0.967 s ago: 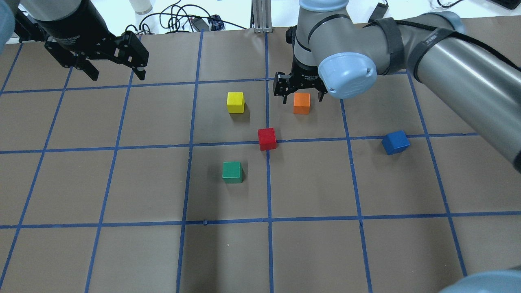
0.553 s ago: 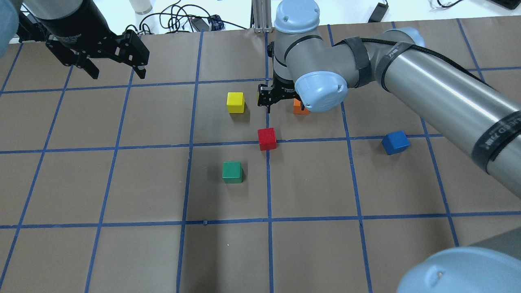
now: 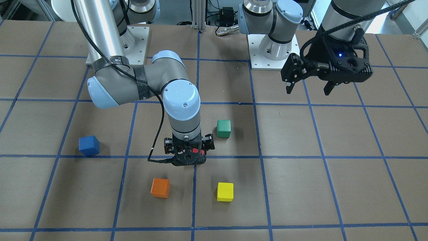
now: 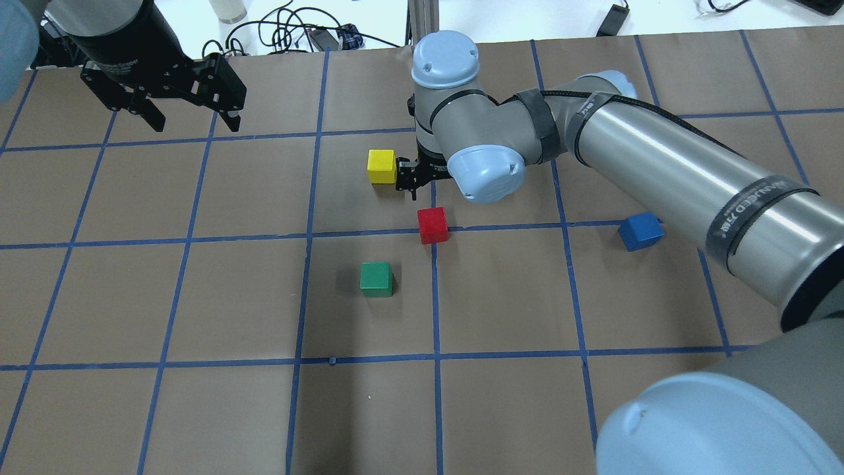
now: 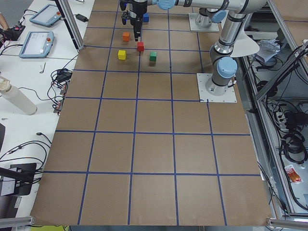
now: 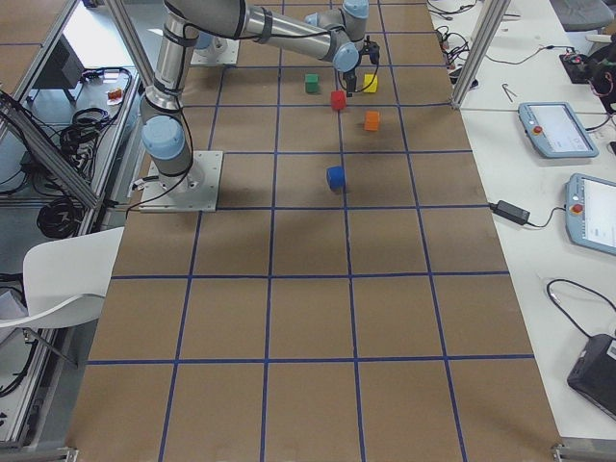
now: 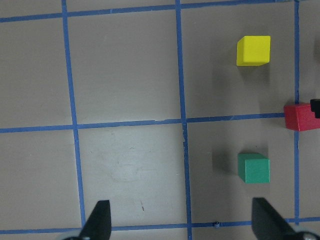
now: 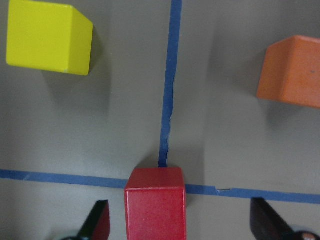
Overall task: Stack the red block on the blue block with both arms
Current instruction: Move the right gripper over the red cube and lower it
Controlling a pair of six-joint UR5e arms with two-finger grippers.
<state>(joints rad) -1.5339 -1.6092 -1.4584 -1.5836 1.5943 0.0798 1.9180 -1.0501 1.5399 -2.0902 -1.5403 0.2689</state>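
Brown-papered table (image 4: 198, 297) taped into a blue grid (image 4: 302, 297); seemingly at the reach-for-pick step, with red block (image 4: 432, 225) on a grid crossing at centre of the overhead view and blue block (image 4: 640, 231) well apart at right-centre. Calls next for lowering right gripper (image 3: 188, 154) squarely around red block, then closing. Wide apart and empty at both ends: right gripper poised above red block, untouching; left gripper (image 4: 192, 122) idle at upper left

On my front-facing camera the right gripper (image 3: 189, 154) covers the red block (image 3: 201, 152); I see only red slivers. My right wrist camera cuts that block at the bottom edge, the orange block (image 8: 292, 72) at the right. Overhead, the right arm (image 4: 475, 155) hides the orange block entirely.
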